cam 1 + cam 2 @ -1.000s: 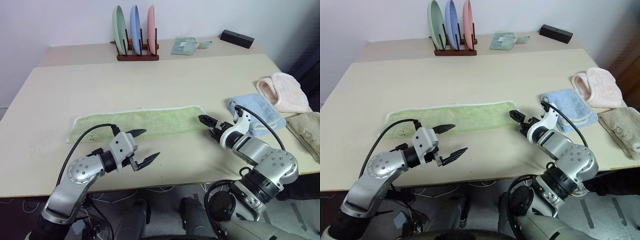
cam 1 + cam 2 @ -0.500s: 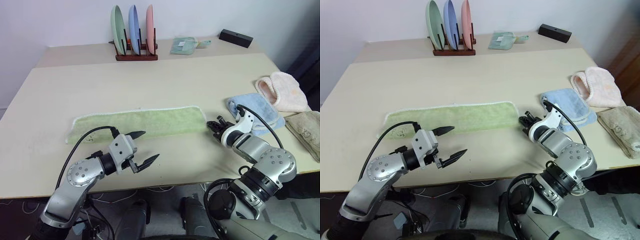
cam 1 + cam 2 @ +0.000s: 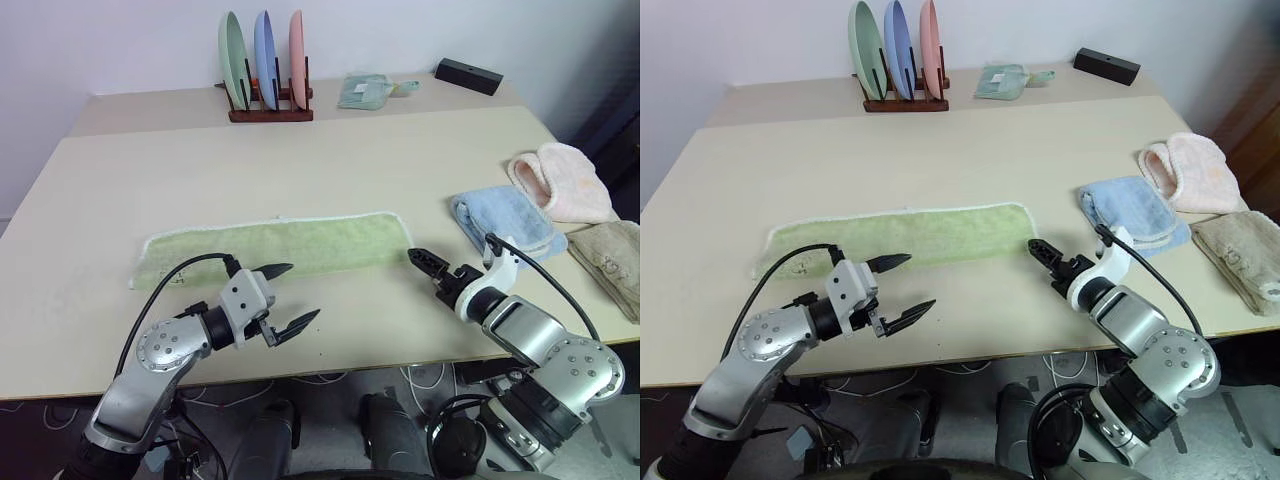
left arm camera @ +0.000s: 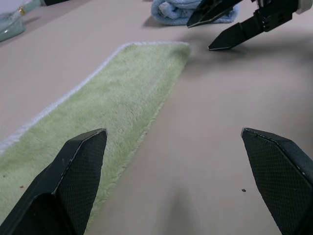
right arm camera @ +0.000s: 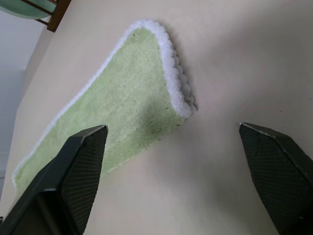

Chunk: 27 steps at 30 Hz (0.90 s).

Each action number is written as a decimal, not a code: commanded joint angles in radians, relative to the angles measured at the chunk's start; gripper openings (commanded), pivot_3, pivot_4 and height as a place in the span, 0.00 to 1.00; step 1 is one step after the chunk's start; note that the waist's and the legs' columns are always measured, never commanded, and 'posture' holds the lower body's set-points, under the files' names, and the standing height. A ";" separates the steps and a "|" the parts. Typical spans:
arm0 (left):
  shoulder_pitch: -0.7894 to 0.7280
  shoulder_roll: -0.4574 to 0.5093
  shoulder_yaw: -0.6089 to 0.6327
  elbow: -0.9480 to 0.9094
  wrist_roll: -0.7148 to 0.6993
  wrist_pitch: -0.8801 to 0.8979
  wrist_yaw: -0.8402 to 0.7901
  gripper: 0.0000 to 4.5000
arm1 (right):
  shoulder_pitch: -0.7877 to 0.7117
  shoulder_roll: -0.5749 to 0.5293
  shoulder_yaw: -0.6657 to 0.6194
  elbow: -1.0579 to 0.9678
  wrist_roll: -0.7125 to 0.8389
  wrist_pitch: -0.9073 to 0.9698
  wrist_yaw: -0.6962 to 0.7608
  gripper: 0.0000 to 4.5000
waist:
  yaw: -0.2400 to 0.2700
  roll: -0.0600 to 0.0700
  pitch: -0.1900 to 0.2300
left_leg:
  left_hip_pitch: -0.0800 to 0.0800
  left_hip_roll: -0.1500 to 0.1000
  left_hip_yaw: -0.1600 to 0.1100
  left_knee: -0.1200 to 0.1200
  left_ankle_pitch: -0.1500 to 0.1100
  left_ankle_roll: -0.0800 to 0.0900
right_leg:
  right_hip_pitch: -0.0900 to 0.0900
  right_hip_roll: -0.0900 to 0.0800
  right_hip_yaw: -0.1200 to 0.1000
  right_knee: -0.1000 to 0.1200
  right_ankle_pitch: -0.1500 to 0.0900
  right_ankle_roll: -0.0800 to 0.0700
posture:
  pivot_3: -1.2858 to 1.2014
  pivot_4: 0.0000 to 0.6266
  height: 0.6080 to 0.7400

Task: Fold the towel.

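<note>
Towel [image 3: 272,246], light green terry, white edging, long flat strip

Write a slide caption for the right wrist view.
Open right pincer facing the short white-edged end of the light green towel, which lies flat on the beige table.

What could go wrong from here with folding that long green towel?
The open right hand sits just off the white-edged end of the light green terry towel, so closing could pinch bare table. The folded light blue towel lies close beside that arm and might get nudged.
</note>
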<state>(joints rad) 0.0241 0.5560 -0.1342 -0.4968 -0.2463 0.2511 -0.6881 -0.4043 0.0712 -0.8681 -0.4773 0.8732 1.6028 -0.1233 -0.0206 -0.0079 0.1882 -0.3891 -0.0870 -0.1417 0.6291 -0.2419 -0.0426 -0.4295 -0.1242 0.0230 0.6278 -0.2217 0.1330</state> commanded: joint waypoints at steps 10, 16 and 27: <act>-0.015 0.002 0.014 -0.013 0.019 -0.023 -0.002 1.00 | -0.169 0.170 -0.029 0.199 -0.023 -0.047 -0.127 0.98 | -0.006 0.000 -0.001 | 0.000 0.004 0.000 0.000 0.000 0.000 | 0.000 0.004 0.000 -0.002 0.001 -0.001 | 0.52 0.24 0.97; 0.008 0.012 0.026 -0.044 0.020 -0.007 0.009 1.00 | -0.180 0.152 -0.017 0.277 0.012 -0.128 -0.174 0.44 | -0.021 0.000 -0.001 | 0.001 0.009 0.001 0.000 0.000 0.000 | 0.001 0.006 0.000 -0.004 0.002 -0.004 | 0.52 0.24 0.97; -0.006 0.014 0.020 -0.040 0.021 0.002 0.014 1.00 | -0.174 0.019 0.032 0.232 0.098 -0.171 -0.209 0.01 | -0.023 0.001 0.000 | 0.001 0.011 0.001 -0.002 0.000 0.000 | 0.001 0.008 -0.001 -0.007 0.003 -0.005 | 0.52 0.24 0.97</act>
<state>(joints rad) 0.0274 0.5672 -0.1302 -0.5140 -0.2271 0.2581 -0.6756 -0.5478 0.1174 -0.8457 -0.2106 0.9321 1.4395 -0.3360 -0.0437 -0.0070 0.1881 -0.3889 -0.0757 -0.1402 0.6267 -0.2421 -0.0424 -0.4287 -0.1159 0.0223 0.6207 -0.2184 0.1281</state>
